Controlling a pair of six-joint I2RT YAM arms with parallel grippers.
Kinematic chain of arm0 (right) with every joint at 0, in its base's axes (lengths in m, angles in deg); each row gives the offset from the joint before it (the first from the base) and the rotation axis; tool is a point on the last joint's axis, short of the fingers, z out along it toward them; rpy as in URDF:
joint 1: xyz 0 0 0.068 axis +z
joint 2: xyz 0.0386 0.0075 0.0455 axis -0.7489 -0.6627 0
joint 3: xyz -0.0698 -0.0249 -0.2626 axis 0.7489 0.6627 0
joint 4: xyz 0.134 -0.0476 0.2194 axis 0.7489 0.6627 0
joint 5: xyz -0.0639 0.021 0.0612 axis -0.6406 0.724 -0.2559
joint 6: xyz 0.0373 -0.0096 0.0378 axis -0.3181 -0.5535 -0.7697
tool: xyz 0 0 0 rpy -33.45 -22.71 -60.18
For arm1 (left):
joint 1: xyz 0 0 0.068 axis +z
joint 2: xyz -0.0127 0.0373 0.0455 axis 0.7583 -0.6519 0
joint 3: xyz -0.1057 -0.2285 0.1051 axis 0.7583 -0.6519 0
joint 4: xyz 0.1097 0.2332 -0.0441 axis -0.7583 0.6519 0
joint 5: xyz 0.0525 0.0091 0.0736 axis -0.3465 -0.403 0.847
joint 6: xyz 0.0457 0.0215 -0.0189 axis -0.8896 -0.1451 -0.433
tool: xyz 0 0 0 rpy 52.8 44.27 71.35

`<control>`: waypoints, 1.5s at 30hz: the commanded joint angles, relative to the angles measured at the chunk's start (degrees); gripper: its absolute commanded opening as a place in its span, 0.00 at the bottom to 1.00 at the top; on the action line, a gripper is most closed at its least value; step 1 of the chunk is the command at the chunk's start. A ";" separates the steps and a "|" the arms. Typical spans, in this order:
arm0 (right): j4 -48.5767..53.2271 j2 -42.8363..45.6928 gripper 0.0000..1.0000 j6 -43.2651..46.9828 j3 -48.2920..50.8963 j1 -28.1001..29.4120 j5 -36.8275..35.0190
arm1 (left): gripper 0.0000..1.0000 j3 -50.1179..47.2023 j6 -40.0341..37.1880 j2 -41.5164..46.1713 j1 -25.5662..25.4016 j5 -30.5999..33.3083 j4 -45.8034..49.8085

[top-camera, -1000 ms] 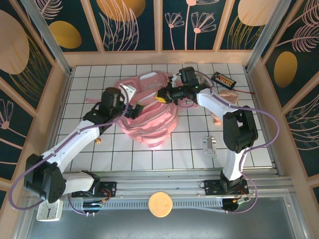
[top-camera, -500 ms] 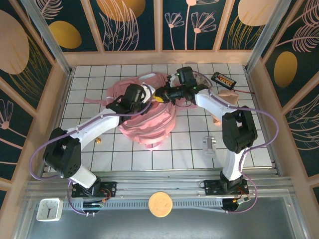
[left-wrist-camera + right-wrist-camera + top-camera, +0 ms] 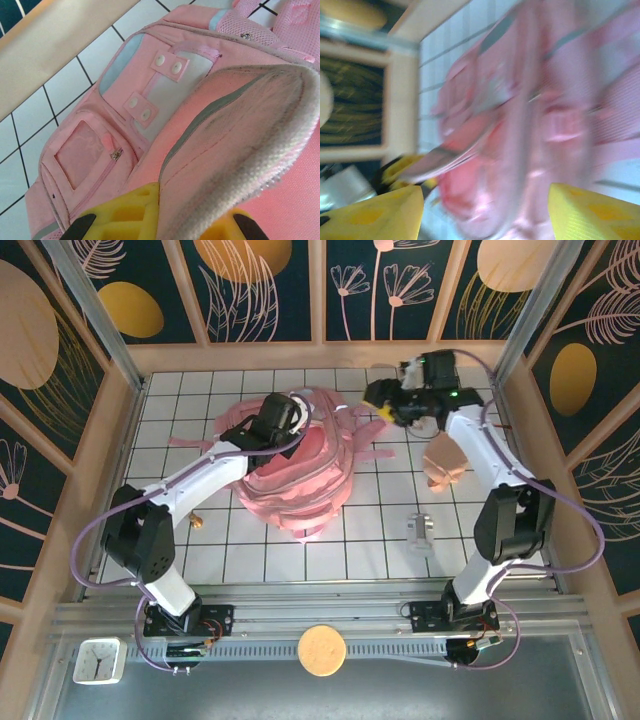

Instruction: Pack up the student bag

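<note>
Now, bare tiles on the table (image 3: 200,540) near left and near right; little room at the far wall. Student bag (image 3: 300,480) at middle-far, long axis far to near, gripped end toward the far wall. Soft, pink, crumpled; grey strips, straps spread sideways. Left gripper (image 3: 298,420) clamped on the flap rim. Right gripper (image 3: 384,408) spread, holding nothing, near the bag's far right.

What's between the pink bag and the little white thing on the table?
Just bare white tiles, seen in the top view, between the student bag and the small white object.
</note>
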 commanded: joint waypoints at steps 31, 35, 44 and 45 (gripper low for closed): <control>7.89 -49.61 0.78 37.99 -38.45 -4.28 -27.86 | 0.00 9.64 8.13 -6.00 1.11 -4.26 10.57; 8.23 -50.33 0.76 36.67 -38.25 -4.12 -26.57 | 0.00 10.67 8.72 -5.69 1.11 -4.65 11.36; -2.63 -40.15 0.24 30.34 -26.73 -4.35 -20.62 | 0.00 10.98 10.38 -5.16 1.08 -5.09 11.79; -4.37 -38.10 0.24 29.66 -24.43 -4.49 -19.68 | 0.00 11.04 10.65 -5.00 1.10 -5.33 11.62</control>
